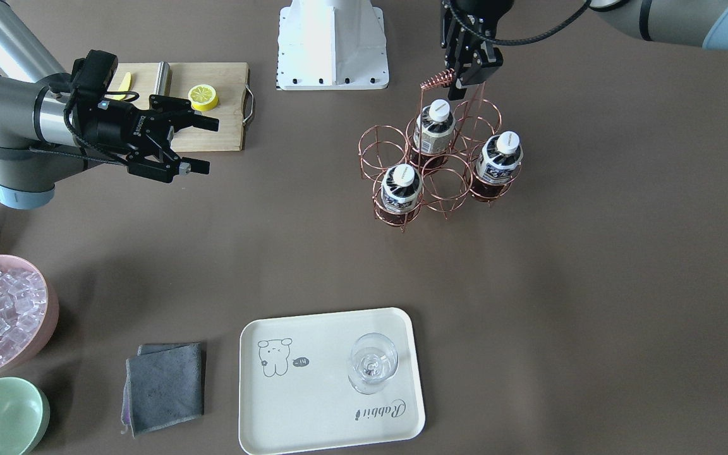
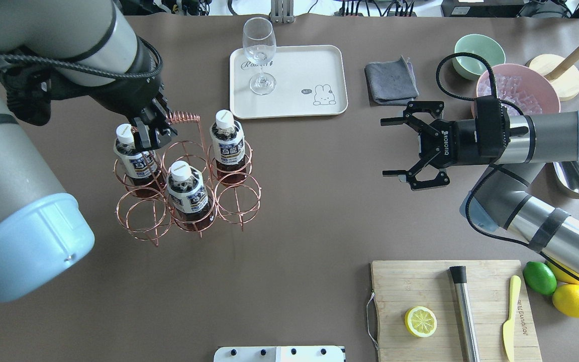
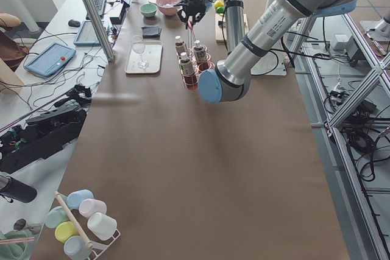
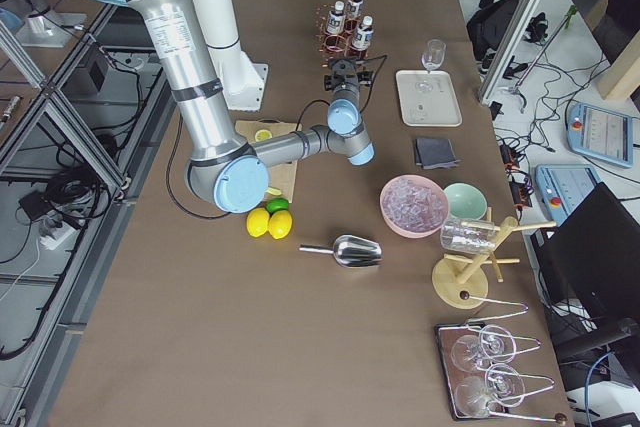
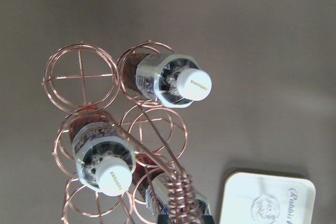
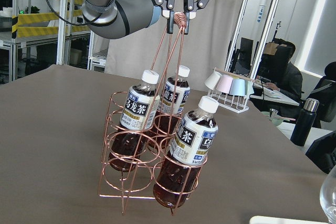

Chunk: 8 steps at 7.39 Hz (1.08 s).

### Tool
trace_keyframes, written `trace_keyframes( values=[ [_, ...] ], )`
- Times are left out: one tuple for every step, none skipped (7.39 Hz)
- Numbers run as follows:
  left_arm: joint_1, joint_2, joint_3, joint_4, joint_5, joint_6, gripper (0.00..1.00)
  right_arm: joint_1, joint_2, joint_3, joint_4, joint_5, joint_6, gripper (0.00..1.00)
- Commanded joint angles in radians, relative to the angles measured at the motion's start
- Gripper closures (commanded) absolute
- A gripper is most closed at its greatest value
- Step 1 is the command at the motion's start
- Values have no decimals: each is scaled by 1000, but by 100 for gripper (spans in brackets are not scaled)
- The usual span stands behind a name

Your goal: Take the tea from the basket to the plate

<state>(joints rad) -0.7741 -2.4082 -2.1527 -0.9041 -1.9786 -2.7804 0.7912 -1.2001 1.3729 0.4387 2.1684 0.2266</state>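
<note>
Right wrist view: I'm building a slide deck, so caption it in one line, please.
Left tool grips the coiled handle of the copper basket; three tea bottles stand in its cells.

Left gripper (image 2: 153, 131), closed on the basket (image 2: 184, 119) handle, crowds one tea bottle (image 2: 136, 162); the other two stand accessible from above. Bare table (image 2: 289, 166) separates basket and plate (image 2: 299, 70). Glass (image 2: 259, 55) occupies one plate end.

Basket (image 1: 441, 165) glossy copper wire; tea (image 1: 435, 129) clear smooth plastic.
</note>
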Motion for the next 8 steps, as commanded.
trace_keyframes(
  values=[
    [107,-69,36,-12,23,-25,100,2,1,-5,-2,-2,3,0],
    [125,-98,74,-34,23,-27,100,6,1,-5,-3,-2,8,0],
    [150,-121,92,-41,33,-36,100,8,-6,-12,-5,-2,8,0],
    [179,-143,126,-65,40,-48,100,11,-12,-12,-5,-1,10,0],
    [193,-152,138,-82,55,-56,100,11,-15,-12,-5,-2,10,0],
    [208,-152,140,-87,67,-60,100,10,-15,-14,-5,-2,17,0],
    [208,-152,154,-98,67,-61,100,10,-15,-12,-5,-4,32,0],
    [210,-151,175,-125,67,-61,100,10,-15,-20,-5,-4,45,0]
  ],
)
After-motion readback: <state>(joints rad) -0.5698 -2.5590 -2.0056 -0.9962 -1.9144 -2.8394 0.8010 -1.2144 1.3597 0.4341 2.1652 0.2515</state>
